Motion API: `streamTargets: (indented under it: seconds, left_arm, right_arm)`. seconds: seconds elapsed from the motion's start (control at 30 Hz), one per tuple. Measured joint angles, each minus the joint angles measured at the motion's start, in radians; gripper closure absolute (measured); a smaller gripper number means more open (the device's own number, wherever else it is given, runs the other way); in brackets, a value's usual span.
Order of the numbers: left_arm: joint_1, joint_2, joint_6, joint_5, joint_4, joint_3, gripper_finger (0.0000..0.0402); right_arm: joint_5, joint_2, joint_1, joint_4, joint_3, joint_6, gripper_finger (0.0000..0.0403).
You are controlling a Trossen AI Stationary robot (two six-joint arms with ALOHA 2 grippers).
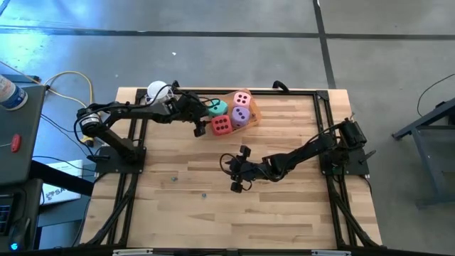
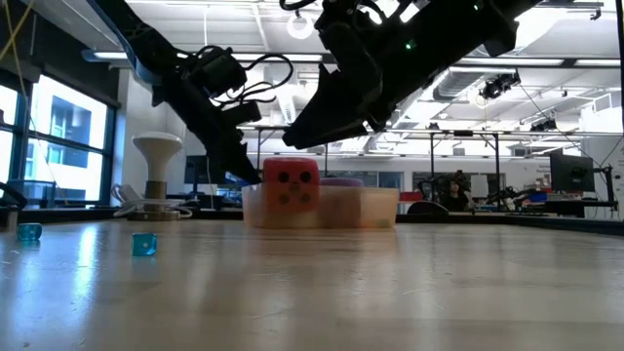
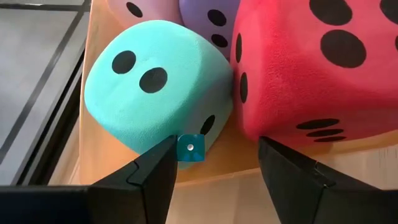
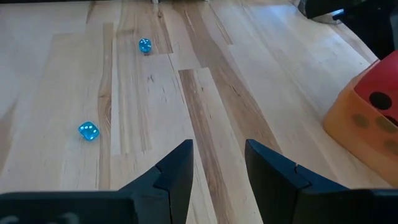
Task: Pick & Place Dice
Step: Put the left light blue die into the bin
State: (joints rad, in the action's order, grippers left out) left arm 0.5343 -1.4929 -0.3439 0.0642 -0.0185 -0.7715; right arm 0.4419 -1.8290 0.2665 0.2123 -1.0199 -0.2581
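Note:
Four soft dice sit packed in an orange see-through container: teal, red, purple and pink. In the high view, red is nearest the table's near edge. My left gripper is open at the container's near-left corner, its fingers pointing at the gap between teal and red. A small clear blue die shows beside one fingertip. My right gripper is open, raised over the table's middle. My left gripper has the small blue die right at the inner side of one fingertip, below the teal die's corner. Whether the finger touches it, or the die rests in the container, I cannot tell.
Two more small blue dice lie on the bare wood ahead of the right gripper, and they show low on the left in the low view. A white-topped object stands at the far-left corner. Black frame rails edge the table.

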Motion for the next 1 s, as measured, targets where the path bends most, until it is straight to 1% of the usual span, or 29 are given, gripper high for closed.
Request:
streamTargets:
  seconds: [0.17, 0.47, 0.63, 0.7, 0.8, 1.0]
  left_arm:
    - [0.0, 0.004, -0.012, -0.001, 0.002, 0.0, 0.0188]
    - [-0.005, 0.057, -0.026, -0.004, 0.007, 0.002, 0.0188]
    - [0.01, 0.041, -0.044, 0.034, 0.034, 0.002, 0.0197]
    - [0.02, 0.037, -0.044, 0.038, 0.026, 0.002, 0.0207]
    - [0.028, 0.037, -0.034, 0.044, 0.022, 0.001, 0.0234]
    - [0.032, 0.037, -0.017, 0.043, -0.018, 0.001, 0.0318]
  right_arm:
    - [0.0, 0.0, 0.0, -0.011, 0.0, -0.003, 0.0265]
    - [0.001, 0.0, -0.001, -0.024, 0.0, -0.003, 0.0265]
    - [0.003, 0.0, -0.007, -0.024, 0.0, -0.001, 0.0265]
    - [0.002, 0.0, -0.007, -0.023, 0.0, -0.001, 0.0265]
    - [0.001, 0.0, -0.007, -0.02, 0.0, -0.003, 0.0265]
    - [0.0, 0.0, -0.007, -0.013, 0.0, -0.007, 0.0265]
